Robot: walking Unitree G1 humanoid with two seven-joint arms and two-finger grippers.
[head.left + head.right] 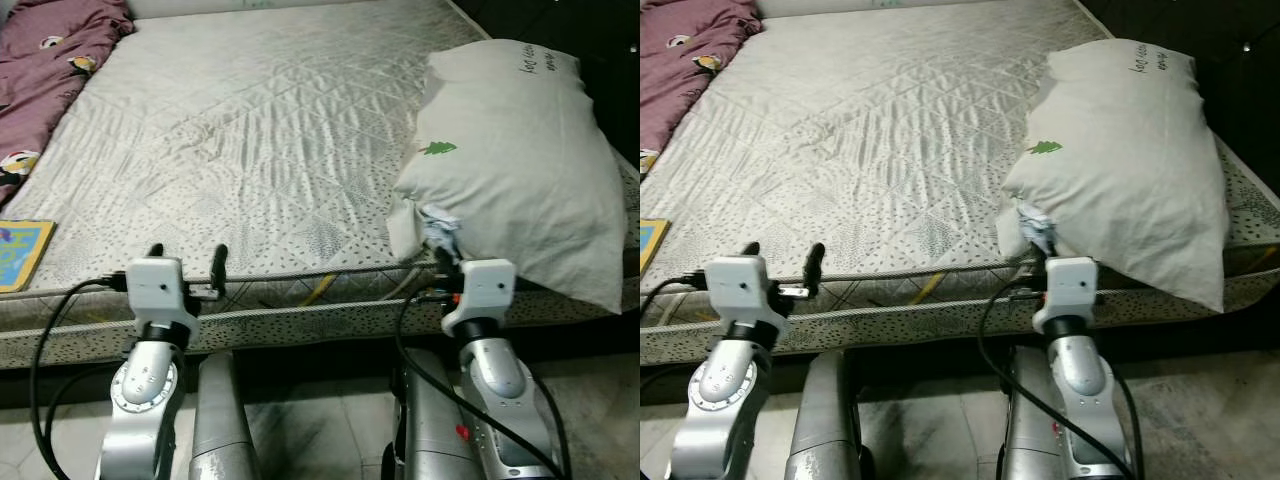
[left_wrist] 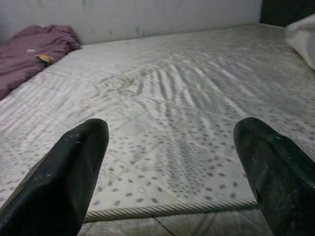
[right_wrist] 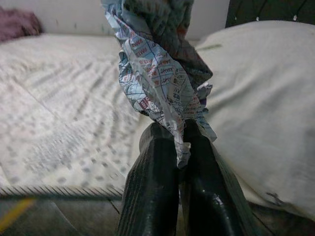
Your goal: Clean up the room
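1. The right tool was closed tight on a crumpled printed paper wrapper, pinching only its lower tail. It stood at the mattress edge, just in front of the white pillow.
2. The left tool was spread wide and held nothing, hovering over the near mattress edge.
3. The wrapper's long axis ran along the fingers, its bulk rising past the fingertips toward the pillow corner.
4. Risk, as a judgement: the grip was on a thin twisted tail, so a quick swing could let the paper slide or tear free.
5. The wrapper sat close to the pillow, perhaps touching it, so pulling away carelessly might snag or drag the pillowcase.
6. A maroon blanket and a picture book lay on the mattress's left side.
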